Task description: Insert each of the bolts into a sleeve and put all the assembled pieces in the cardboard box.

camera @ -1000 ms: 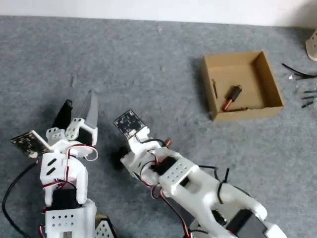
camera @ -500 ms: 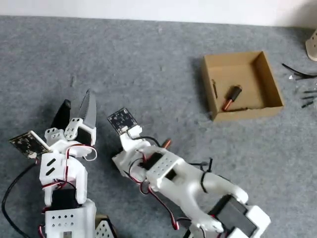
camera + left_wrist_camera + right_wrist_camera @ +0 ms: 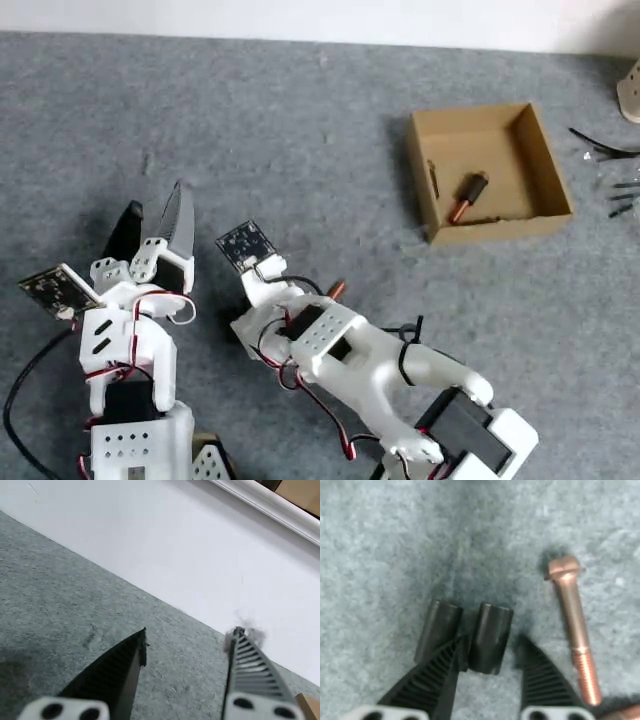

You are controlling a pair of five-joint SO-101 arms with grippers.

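The sleeves are matte black, the bolts coppery, the cardboard box plain brown, the table mottled grey.

2 sleeves, 2 loose bolts, 1 assembled pc, 1 cardboard box.

We note a grey felt-like mat forming the work surface. A white wall borders its far edge, carrying a white moulding. Thin dark items, possibly cables, lie at one edge.
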